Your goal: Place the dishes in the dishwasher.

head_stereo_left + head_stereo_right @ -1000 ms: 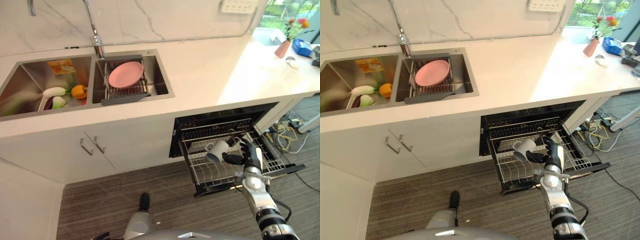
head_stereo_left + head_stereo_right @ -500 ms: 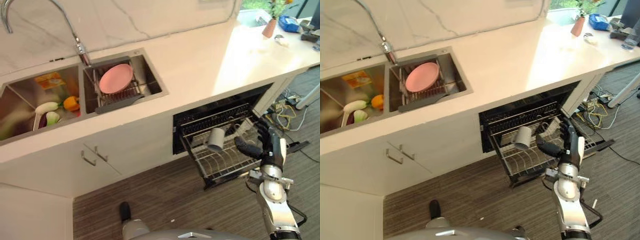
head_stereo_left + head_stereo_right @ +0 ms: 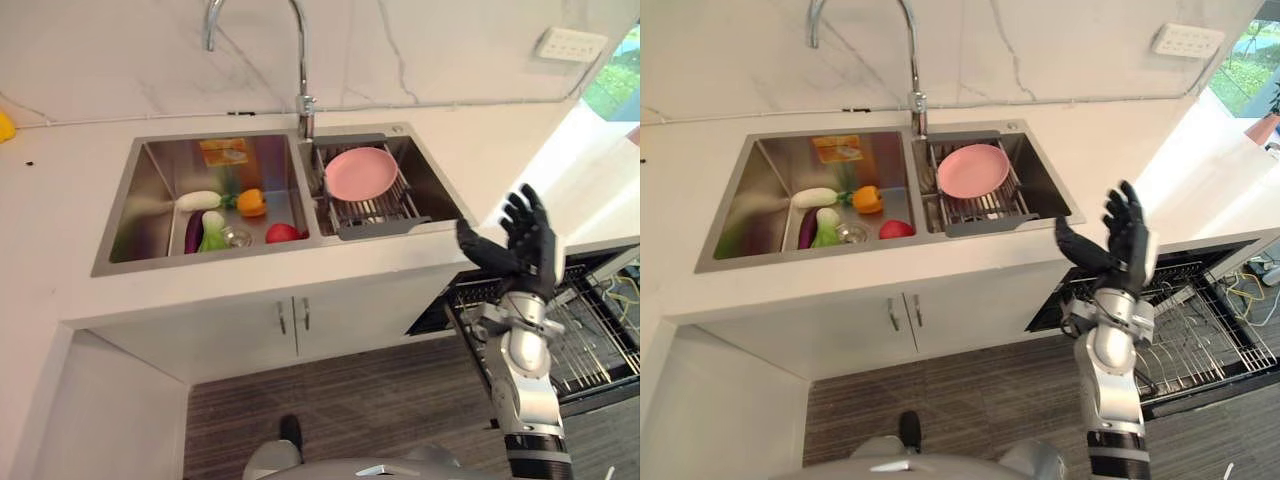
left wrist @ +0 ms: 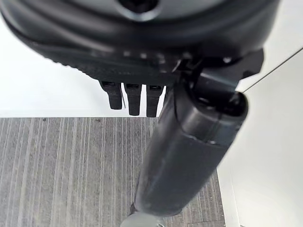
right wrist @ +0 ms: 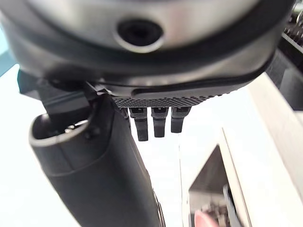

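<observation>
A pink plate (image 3: 360, 172) leans on a wire rack (image 3: 372, 208) in the right basin of the steel sink (image 3: 130, 215). My right hand (image 3: 528, 262) is raised in front of the counter edge, right of the sink, fingers spread and straight, holding nothing. Below and behind it the dishwasher's wire rack (image 3: 595, 335) stands pulled out of the open dishwasher. In the right wrist view the fingers (image 5: 154, 120) point straight out over the white counter. My left hand (image 4: 142, 42) hangs low over the striped floor beside a white cabinet, fingers straight and empty.
The left basin holds a yellow pepper (image 3: 251, 201), a tomato (image 3: 282, 232), an eggplant (image 3: 193, 232) and other vegetables. A tall faucet (image 3: 302, 70) rises behind the sink. White cabinet doors (image 3: 295, 320) sit below the sink. The white counter (image 3: 60, 230) runs left and right.
The camera has swung left, bringing the whole sink into view. My right hand left the white mug in the dishwasher rack and rose, open, to counter height.
</observation>
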You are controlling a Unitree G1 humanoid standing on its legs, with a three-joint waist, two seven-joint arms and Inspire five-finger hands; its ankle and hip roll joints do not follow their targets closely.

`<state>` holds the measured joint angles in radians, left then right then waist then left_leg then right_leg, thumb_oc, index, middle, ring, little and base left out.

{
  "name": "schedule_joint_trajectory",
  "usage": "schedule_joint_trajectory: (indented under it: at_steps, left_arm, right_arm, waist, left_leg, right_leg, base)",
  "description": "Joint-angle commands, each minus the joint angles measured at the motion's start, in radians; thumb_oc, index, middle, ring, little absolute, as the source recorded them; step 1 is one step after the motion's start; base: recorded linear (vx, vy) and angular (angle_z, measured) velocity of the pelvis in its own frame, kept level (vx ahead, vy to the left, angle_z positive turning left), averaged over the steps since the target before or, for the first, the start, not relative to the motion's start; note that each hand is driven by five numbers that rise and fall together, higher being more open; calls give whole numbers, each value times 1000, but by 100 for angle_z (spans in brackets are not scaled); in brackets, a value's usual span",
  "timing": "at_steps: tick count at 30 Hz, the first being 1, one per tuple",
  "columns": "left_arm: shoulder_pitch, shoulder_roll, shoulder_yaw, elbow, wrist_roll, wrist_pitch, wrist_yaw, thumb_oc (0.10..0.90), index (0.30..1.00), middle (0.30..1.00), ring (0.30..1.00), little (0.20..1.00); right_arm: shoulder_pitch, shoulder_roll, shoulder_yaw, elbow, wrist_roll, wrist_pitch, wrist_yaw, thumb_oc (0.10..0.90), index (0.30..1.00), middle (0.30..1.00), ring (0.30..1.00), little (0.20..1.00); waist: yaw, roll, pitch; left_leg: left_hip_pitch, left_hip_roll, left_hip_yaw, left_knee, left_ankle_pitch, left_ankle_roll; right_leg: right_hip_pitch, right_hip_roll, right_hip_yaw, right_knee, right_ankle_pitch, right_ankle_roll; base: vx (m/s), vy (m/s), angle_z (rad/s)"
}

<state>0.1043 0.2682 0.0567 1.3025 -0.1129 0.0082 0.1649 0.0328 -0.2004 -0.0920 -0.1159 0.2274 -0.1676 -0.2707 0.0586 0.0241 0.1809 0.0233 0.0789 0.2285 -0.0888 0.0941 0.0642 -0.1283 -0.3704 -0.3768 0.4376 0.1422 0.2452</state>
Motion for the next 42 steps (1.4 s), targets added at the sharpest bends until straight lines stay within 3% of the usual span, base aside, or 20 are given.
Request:
schedule_joint_trajectory:
  at_steps: [1,4,8,14,19,23,31,42]
  left_arm:
    - [18,-39,-31,-24,3,-9,-31,800,900,900,900,900]
    - [10,-43,-24,-15,21,-7,-40,800,900,900,900,900]
    - [32,-56,-29,-13,41,-7,-62,800,900,900,900,900]
    - [51,-54,-14,23,92,-1,-71,800,900,900,900,900]
    - [56,-48,-7,23,99,-5,-81,800,900,900,900,900]
    - [55,-46,-14,18,97,-10,-89,800,900,900,900,900]
    - [53,-46,-52,10,95,-15,-106,800,900,900,900,900]
    - [65,-37,-60,43,117,-12,-98,800,900,900,900,900]
  right_arm:
    - [-88,-133,-74,-83,10,-118,28,800,900,900,900,900]
    - [-62,-163,-61,-66,-52,-79,50,800,900,900,900,900]
    - [-63,-224,-72,-34,-159,-56,47,800,900,900,900,900]
    - [-67,-340,-95,3,-323,-35,16,800,900,900,900,900]
    - [-87,-443,-82,47,-382,-24,35,800,900,900,900,900]
    - [-137,-536,-10,100,-412,-24,76,800,900,900,900,900]
    - [-278,-638,164,169,-501,-26,108,800,900,900,900,900]
    - [-427,-652,340,228,-581,-12,102,800,900,900,900,900]
  waist:
    - [-30,-17,-12]
    - [-13,-55,-39]
    - [-4,-62,-77]
    - [8,-63,-114]
    - [13,-61,-128]
    - [22,-58,-134]
    - [39,-54,-137]
    - [67,-46,-144]
  left_leg:
    - [55,13,-71,2,-106,-92]
    - [60,-1,-84,2,-124,-99]
    - [59,16,-99,2,-121,-115]
    - [72,54,-103,4,-126,-142]
    - [85,74,-89,3,-125,-158]
    - [94,85,-78,2,-124,-167]
    - [93,97,-75,2,-120,-179]
    - [93,99,-84,3,-119,-182]
  right_leg:
    - [0,47,52,-260,-64,-28]
    - [62,40,11,-356,-55,-24]
    - [122,59,-42,-416,-48,-22]
    - [176,102,-53,-483,-70,-40]
    - [192,126,-48,-514,-78,-48]
    - [195,138,-40,-523,-84,-53]
    - [197,151,-40,-525,-96,-60]
    - [208,155,-47,-525,-102,-64]
  base:
    - [94,-71,74]
    - [111,-88,73]
    - [141,-112,48]
    - [107,-91,1]
    - [77,-66,-17]
    - [41,-48,-13]
    - [26,-26,-5]
    - [14,-6,3]
